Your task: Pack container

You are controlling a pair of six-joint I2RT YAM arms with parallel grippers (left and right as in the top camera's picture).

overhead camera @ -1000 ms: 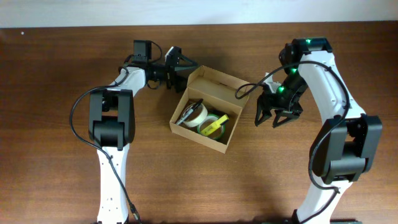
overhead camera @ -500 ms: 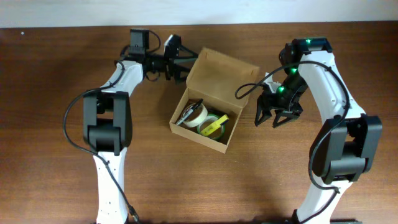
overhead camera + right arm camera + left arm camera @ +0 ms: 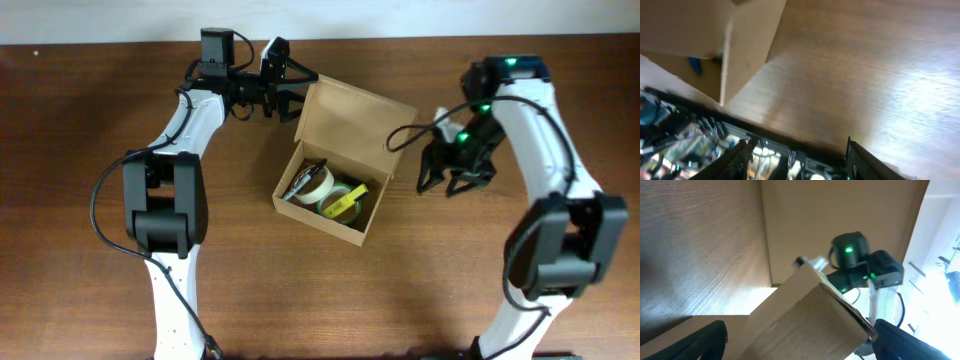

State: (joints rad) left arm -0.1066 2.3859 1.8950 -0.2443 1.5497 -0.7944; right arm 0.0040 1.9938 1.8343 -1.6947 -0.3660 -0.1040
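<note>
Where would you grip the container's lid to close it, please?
Pinch the lid by its free far edge, near the left corner, coming from the left gripper side; the flap stands raised off the container, leaving that edge exposed.

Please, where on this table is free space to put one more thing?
The table is bare in front of the container, between the left arm and the right arm, and beside the container toward the left arm. It is crowded at the raised lid, where the left fingers sit; the strip toward the right fingers is narrow.
</note>
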